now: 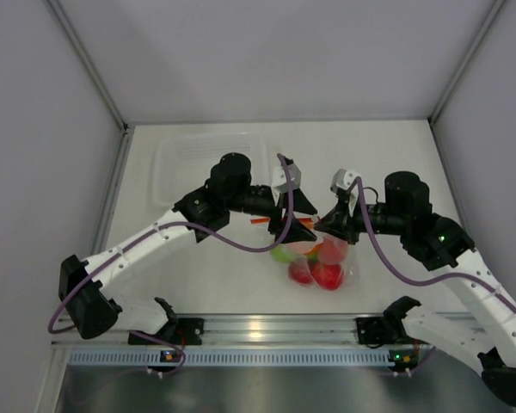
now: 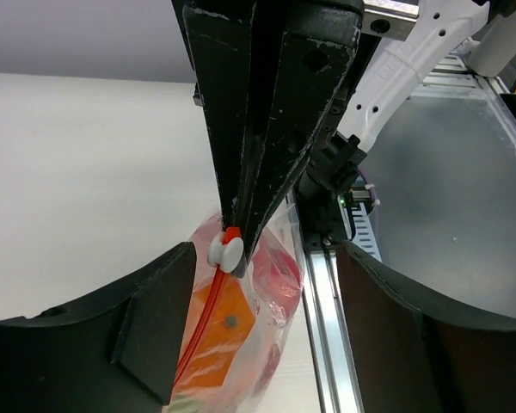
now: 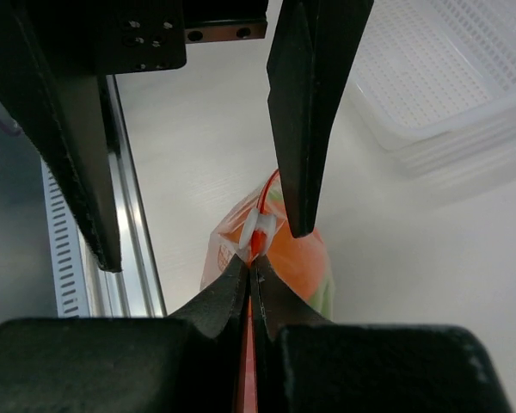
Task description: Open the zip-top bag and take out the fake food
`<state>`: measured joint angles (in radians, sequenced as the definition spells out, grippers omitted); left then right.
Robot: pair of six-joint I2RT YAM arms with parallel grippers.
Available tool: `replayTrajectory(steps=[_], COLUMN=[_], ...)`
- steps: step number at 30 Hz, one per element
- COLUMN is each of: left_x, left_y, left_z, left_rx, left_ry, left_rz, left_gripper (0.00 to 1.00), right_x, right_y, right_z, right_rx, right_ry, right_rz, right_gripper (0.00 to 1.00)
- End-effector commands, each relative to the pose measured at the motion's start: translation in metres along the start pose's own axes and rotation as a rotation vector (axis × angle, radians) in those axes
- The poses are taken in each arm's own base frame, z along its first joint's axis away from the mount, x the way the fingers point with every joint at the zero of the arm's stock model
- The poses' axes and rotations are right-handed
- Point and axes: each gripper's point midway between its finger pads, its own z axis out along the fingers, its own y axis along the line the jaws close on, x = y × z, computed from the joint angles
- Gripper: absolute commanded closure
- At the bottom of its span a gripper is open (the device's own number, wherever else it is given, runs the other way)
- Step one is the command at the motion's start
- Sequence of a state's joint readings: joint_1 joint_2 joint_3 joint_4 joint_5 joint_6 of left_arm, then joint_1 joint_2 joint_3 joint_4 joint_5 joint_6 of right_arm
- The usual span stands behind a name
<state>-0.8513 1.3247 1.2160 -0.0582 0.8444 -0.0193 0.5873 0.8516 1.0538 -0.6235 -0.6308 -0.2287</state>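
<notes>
The small clear floppy zip-top bag [image 1: 342,268] hung just right of centre in the lower half of the top view, held up above the white table [image 1: 206,284] by the right gripper. Inside it were the glossy plastic fake fruits [image 1: 328,275], red, lime green, pink and orange.

Its thin orange-red zipper strip [image 2: 208,314] ran up to a small white slider [image 2: 226,251]. The right gripper [image 3: 251,263] had its jaws pressed together on that strip just beside the slider.

The left gripper [image 1: 285,225] met it from the left, jaws spread wide. One finger [image 3: 299,215] stood just beside the slider and the other was well apart.

A clear rigid rectangular tub [image 1: 185,159] lay at the upper left of the top view.
</notes>
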Motion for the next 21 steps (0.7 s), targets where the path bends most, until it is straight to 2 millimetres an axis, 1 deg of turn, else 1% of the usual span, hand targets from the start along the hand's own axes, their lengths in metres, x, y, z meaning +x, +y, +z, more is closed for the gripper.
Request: replayTrajectory(steps=[1, 5, 7, 8, 9, 11, 12, 14, 16, 19, 20, 21], left_x=[-0.02, -0.013, -0.013, -0.013, -0.014, -0.013, -0.013, -0.015, -0.016, -0.014, -0.011, -0.009], left_y=[-0.007, -0.002, -0.002, -0.002, 0.001, 0.004, 0.005, 0.008, 0.007, 0.007, 0.006, 0.006], left_z=[-0.001, 0.002, 0.003, 0.003, 0.002, 0.001, -0.001, -0.003, -0.002, -0.003, -0.003, -0.003], left_rx=[0.064, 0.061, 0.066, 0.064, 0.053, 0.035, 0.031, 0.011, 0.011, 0.014, 0.019, 0.02], left_ry=[-0.034, -0.019, -0.018, -0.019, -0.021, -0.02, -0.021, -0.026, -0.027, -0.024, -0.019, -0.016], left_rz=[0.082, 0.053, 0.049, 0.048, 0.049, 0.043, 0.042, 0.046, 0.017, 0.005, -0.002, -0.006], left_gripper=[0.29, 0.41, 0.52, 0.55, 0.61, 0.65, 0.69, 0.69, 0.73, 0.83, 0.87, 0.95], right_x=[-0.018, -0.016, -0.017, -0.017, -0.018, -0.018, -0.017, -0.013, -0.013, -0.013, -0.013, -0.011], right_y=[0.006, 0.003, 0.002, 0.001, 0.001, 0.002, 0.002, 0.002, 0.002, 0.002, 0.002, 0.003], right_z=[-0.001, -0.003, -0.003, -0.002, -0.002, -0.001, -0.001, 0.001, 0.002, 0.003, 0.003, 0.004], right_rx=[-0.028, 0.001, 0.013, 0.014, 0.012, 0.004, 0.005, -0.001, -0.001, -0.004, -0.006, -0.008], right_ry=[-0.067, -0.06, -0.064, -0.062, -0.064, -0.059, -0.056, -0.051, -0.049, -0.052, -0.056, -0.054], right_rz=[-0.079, -0.079, -0.088, -0.086, -0.089, -0.086, -0.083, -0.08, -0.078, -0.075, -0.078, -0.075], right_gripper=[1.0, 1.0, 1.0, 1.0, 1.0, 1.0, 1.0, 1.0, 1.0, 1.0, 1.0, 1.0])
